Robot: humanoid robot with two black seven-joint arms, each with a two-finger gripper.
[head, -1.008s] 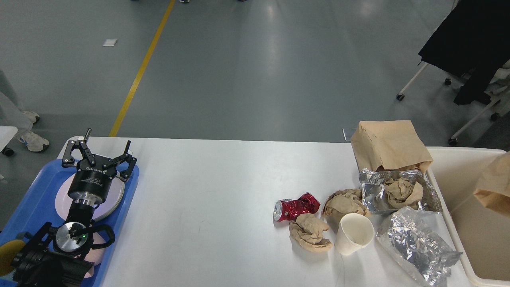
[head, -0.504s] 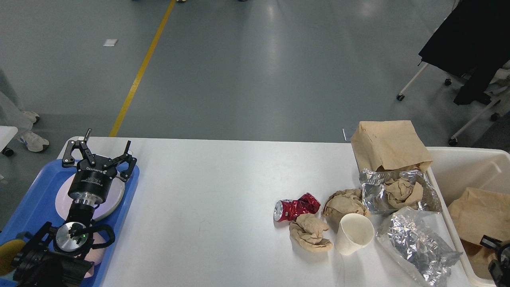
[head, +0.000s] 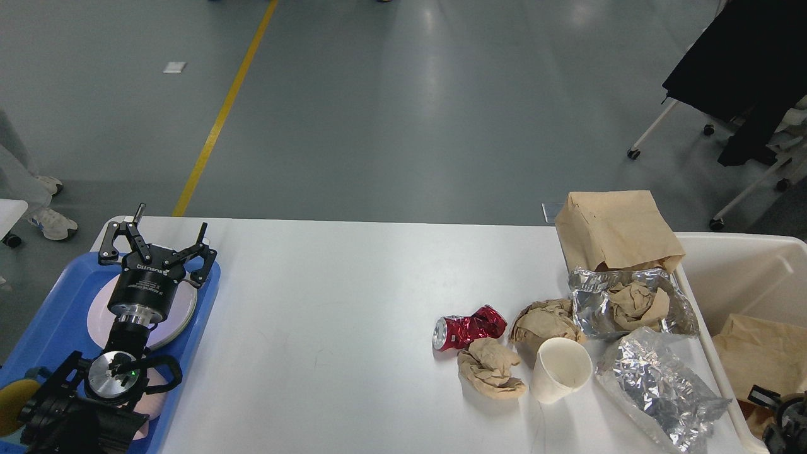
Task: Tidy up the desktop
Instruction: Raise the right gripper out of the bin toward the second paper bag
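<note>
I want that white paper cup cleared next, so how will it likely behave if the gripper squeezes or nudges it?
The white paper cup stands upright on the desktop, so a nudge would probably slide it or tip it over. It looks empty and thin-walled, so likely light and easily crushed. It touches a crumpled paper wad, which may shift too.

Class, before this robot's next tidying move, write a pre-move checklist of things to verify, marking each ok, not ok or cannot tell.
1. Left hand open and empty over the blue plastic tray: ok.
2. Right hand state, only partly in view: cannot tell.
3. White rectangular desktop free of litter: not ok.
4. Crushed red metal can unobstructed from above: ok.
5. Cream plastic bin has room: ok.
</note>
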